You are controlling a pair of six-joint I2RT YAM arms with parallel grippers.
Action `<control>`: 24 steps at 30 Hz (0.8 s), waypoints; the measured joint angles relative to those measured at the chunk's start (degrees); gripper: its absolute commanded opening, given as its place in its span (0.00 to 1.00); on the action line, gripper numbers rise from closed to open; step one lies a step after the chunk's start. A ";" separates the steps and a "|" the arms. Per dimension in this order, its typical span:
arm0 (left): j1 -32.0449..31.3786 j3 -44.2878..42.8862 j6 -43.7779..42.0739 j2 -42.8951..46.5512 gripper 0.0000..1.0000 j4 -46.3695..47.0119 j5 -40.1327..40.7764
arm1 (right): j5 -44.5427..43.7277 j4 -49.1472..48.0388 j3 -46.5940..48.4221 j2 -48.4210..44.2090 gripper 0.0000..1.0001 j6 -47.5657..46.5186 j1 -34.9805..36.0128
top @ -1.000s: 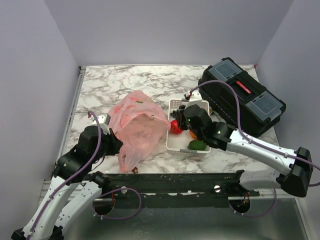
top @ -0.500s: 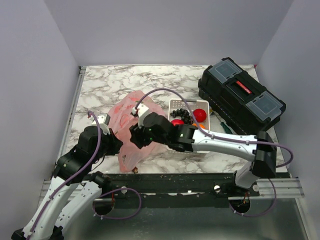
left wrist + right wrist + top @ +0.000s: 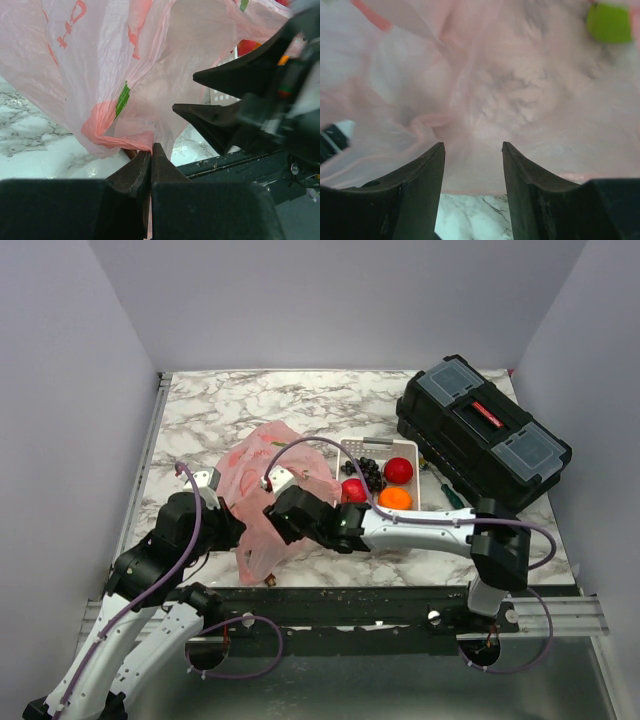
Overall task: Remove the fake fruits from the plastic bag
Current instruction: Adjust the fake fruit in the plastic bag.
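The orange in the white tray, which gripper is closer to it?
Right. The right gripper sits open at the plastic bag, left of the orange; the left gripper pinches the bag's near corner, farther left.

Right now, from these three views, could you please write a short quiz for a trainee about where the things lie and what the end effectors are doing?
1. True or false: the left end effector is shut on a fold of the plastic bag.
2. Where does the orange lie? A) in the white tray; B) inside the bag; C) between the jaws of the left end effector.
3. Fill in: the right end effector, which faces the bag, has its jaws ____.
Key: 1 true; 2 A; 3 open.
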State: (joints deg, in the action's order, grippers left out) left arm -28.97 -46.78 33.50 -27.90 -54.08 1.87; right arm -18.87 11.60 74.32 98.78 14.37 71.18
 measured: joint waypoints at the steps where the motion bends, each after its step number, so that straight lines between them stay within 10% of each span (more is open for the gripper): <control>1: 0.00 0.00 -0.02 0.00 0.00 0.00 0.00 | -1.18 -0.68 -1.20 0.98 0.52 -0.20 0.00; 24: 0.00 0.00 -0.07 1.51 0.00 0.00 -0.22 | -21.27 -32.94 1.09 22.18 0.76 -22.88 -0.79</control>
State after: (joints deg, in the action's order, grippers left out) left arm -28.97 -46.78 33.43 -26.39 -54.08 1.65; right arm -40.14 -21.34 75.42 120.97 -8.51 70.39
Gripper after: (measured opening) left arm 0.002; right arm 0.750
